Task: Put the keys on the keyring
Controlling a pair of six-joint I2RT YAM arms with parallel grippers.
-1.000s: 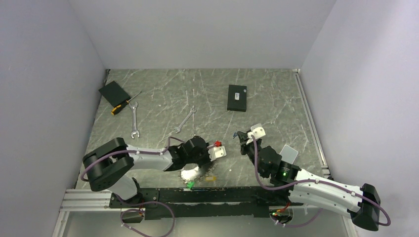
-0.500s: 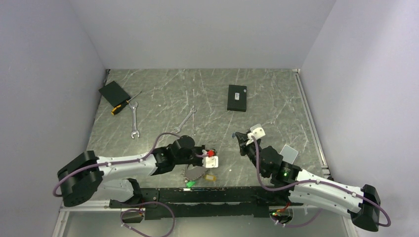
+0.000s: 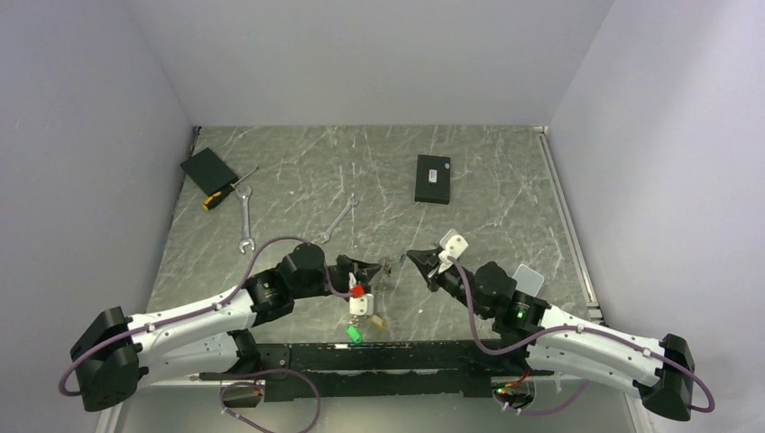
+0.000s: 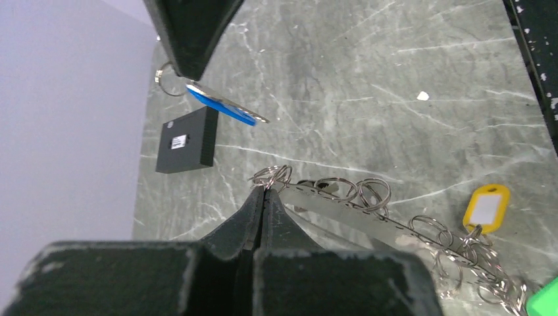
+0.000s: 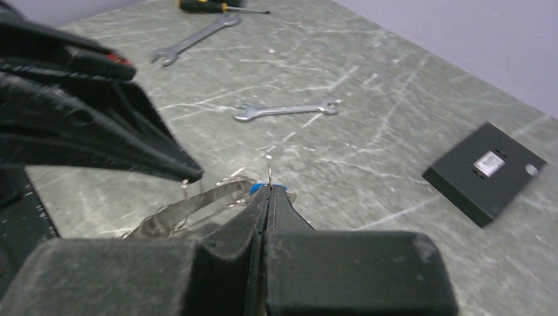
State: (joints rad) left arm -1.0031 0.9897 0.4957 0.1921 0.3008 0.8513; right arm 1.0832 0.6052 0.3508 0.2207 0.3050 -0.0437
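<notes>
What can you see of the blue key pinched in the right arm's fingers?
The blue key is small and flat, silvery metal with blue plastic along one side, and a thin silver split ring at its held end. The right gripper is shut on that end. It hangs tilted above the table, clear of the keyring in the left gripper, touching nothing else.

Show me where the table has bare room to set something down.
Free: the far strip between the black box and back wall; the right side from that box to the rail. Crowded: front centre, where left gripper and right gripper meet at the keyring.
</notes>
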